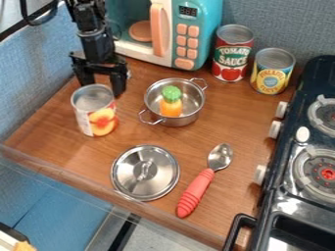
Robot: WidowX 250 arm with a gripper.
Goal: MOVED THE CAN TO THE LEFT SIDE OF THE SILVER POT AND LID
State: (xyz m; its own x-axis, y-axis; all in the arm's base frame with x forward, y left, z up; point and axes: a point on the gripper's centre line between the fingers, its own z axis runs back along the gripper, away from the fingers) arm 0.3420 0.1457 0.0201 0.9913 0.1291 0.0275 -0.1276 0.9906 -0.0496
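While the jointed black arm (pixel 88 32) is pointed downward, the pincer (pixel 102 89) is held open; just in front, the cylindrical metal can (pixel 95 112) is seen, the shiny, rounded pot (pixel 186 117) sighted to the pincer's right in view.

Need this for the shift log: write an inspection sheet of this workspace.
Surface: brown wood-grain counter; spills: nothing seen
Job's things: peach-label metal can upright, left of silver two-handled pot and round silver lid
Clutter: green-topped orange toy in pot; red-handled spoon; red-labelled can; yellow-labelled can
Grippers: black two-finger gripper open, near peach-label can
Cables: black loop, upper left
Surroundings: teal toy microwave; black stove; blue-grey walls
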